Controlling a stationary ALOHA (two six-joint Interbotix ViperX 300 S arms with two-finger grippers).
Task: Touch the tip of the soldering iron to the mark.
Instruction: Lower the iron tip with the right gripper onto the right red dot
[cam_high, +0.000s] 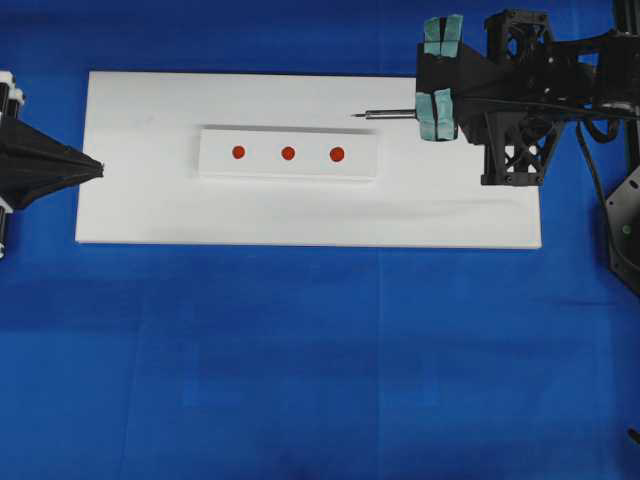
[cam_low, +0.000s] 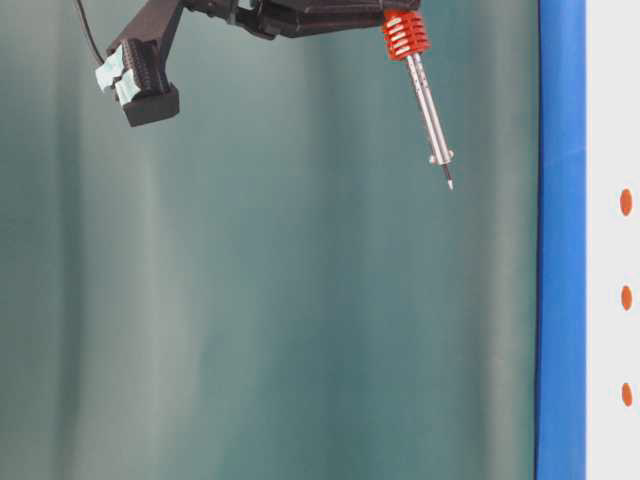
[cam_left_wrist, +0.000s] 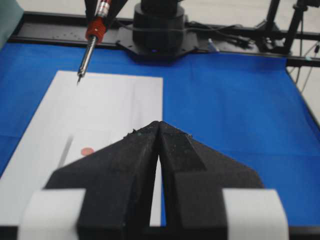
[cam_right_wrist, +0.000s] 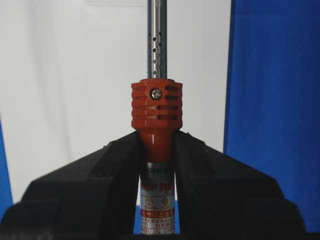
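A: Which step is the robot on?

B: The approach. The right pincer (cam_right_wrist: 157, 150) is clamped on the soldering iron (cam_low: 425, 95), whose tip hangs in the air above the white board (cam_high: 150, 200), well short of the mark (cam_high: 288, 153).

A: And next?

B: Probably carrying the tip over the strip (cam_high: 215, 165) to the centre dot, then lowering it gently.

A: The left pincer (cam_left_wrist: 159, 131)?

B: Jaws together, empty, at the board's far end.

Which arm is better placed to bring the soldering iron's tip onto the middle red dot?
The right. The right gripper is shut on the soldering iron, whose tip hangs above the white board near the raised strip. The left gripper is shut, holds nothing, and sits at the board's far end from the mark.
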